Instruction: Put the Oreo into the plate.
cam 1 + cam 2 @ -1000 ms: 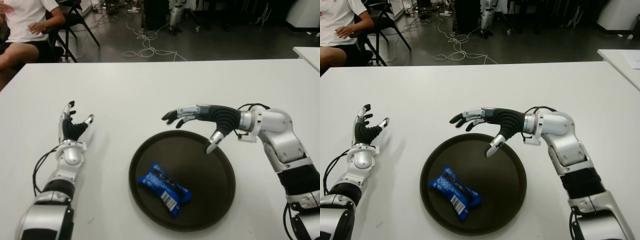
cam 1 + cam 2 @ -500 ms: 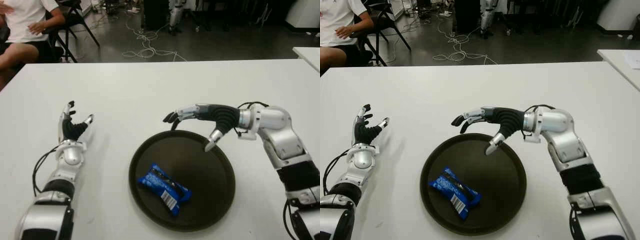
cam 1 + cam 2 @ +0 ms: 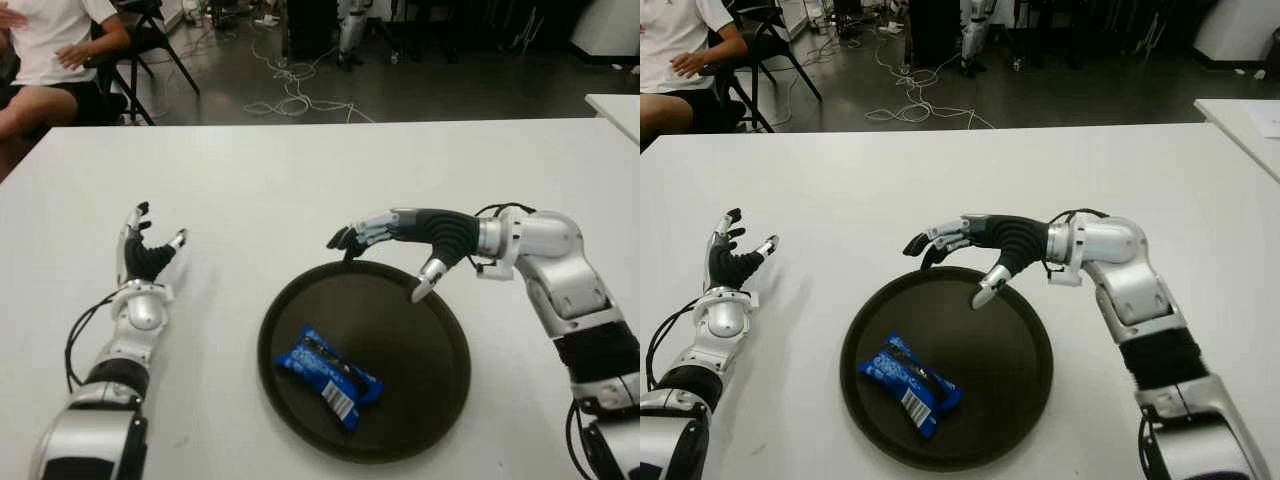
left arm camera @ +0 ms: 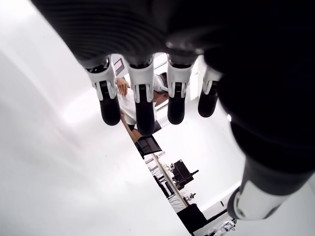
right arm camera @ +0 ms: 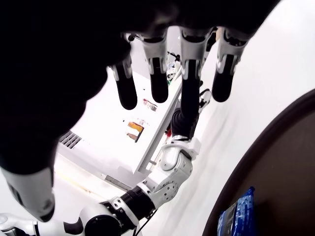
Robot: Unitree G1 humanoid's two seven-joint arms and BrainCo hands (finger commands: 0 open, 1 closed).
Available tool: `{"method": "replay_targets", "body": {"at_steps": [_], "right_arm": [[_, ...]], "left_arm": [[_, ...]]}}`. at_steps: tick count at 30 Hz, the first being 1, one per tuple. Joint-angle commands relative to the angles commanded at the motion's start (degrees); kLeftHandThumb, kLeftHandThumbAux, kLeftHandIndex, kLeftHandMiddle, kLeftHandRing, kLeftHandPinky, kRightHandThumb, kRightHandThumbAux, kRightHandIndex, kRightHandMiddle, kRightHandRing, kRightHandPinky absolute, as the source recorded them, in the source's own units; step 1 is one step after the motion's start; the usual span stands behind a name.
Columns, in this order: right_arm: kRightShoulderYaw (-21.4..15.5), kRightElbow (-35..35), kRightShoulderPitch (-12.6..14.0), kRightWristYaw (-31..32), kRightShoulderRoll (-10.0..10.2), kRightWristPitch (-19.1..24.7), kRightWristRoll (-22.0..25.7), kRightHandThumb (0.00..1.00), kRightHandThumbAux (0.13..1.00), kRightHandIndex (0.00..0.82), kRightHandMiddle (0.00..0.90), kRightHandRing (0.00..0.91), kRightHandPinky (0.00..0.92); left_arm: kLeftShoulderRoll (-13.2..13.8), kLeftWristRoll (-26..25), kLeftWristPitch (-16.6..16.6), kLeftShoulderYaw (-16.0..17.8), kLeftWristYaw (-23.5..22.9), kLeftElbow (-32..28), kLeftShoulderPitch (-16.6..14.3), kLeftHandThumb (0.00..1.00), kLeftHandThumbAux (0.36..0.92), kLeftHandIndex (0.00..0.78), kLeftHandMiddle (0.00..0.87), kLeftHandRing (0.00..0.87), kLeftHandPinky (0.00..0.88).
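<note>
The blue Oreo packet (image 3: 329, 378) lies inside the dark round plate (image 3: 432, 385), in its front left part; its edge also shows in the right wrist view as the Oreo packet (image 5: 237, 215). My right hand (image 3: 390, 247) hovers over the plate's far rim with fingers spread and holds nothing. My left hand (image 3: 148, 252) shows at the left on the white table (image 3: 300, 185), fingers spread upward and nothing in them.
A person in a white shirt (image 3: 45, 40) sits beyond the table's far left corner. Chairs and cables (image 3: 290, 95) are on the floor behind. Another white table's corner (image 3: 615, 105) shows at the far right.
My right hand has drifted slightly up and back over the plate's far rim. The Oreo packet and my left hand have not moved.
</note>
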Motion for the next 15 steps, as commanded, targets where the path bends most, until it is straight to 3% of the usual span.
{"method": "replay_targets", "body": {"at_steps": [4,8,10,12,15], "right_arm": [[-0.6,-2.8,0.3,-1.5,0.0,3.6,1.1,0.0,0.638,0.249,0.24,0.234,0.182],[-0.8,-0.8,0.0,-3.3,0.7,2.6,0.2,0.0,0.645,0.264,0.244,0.238,0.194],[-1.6,2.5,-1.3,-2.8,0.8,1.1,1.0,0.0,0.647,0.263,0.239,0.233,0.19],[-2.7,10.5,-4.3,-1.0,1.0,-1.5,1.9,0.0,0.648,0.251,0.221,0.213,0.166],[-4.4,20.7,-8.9,0.5,0.8,-2.0,2.6,0.0,0.655,0.23,0.201,0.187,0.132]], "left_arm": [[-0.1,-0.3,-0.2,0.2,-0.2,-0.1,0.1,0.251,0.703,0.074,0.13,0.134,0.128],[-0.2,-0.6,-0.4,0.4,-0.4,-0.1,0.1,0.264,0.706,0.076,0.135,0.139,0.141],[-0.2,-0.6,-0.4,0.4,-0.5,-0.1,0.0,0.268,0.706,0.076,0.137,0.142,0.146],[-0.3,-0.7,-0.4,0.4,-0.5,-0.1,0.0,0.272,0.709,0.077,0.138,0.143,0.143],[-0.4,-0.5,-0.4,0.4,-0.3,-0.1,0.0,0.267,0.714,0.079,0.137,0.142,0.139]]}}
